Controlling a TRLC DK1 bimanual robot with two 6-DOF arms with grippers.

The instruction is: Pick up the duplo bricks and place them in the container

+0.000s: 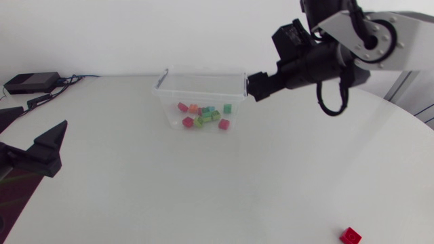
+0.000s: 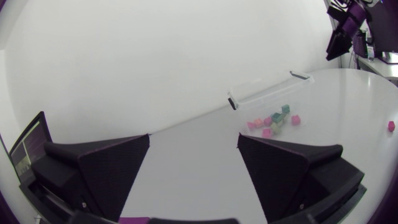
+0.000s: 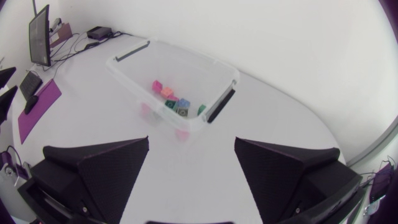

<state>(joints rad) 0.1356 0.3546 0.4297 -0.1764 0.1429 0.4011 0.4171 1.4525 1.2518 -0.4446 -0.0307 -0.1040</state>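
One brick (image 1: 350,235) lies outside the bin (image 1: 203,88), so the right tool (image 1: 256,87), apart and empty, should straddle it squarely; left tool (image 2: 193,137) also apart.

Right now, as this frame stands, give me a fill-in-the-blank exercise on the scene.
The only brick outside the container is coloured ____.
The other bricks lie ____ the container.
The right gripper, near the container's rim, has its fingers ____.
Missing words: red; inside; open.
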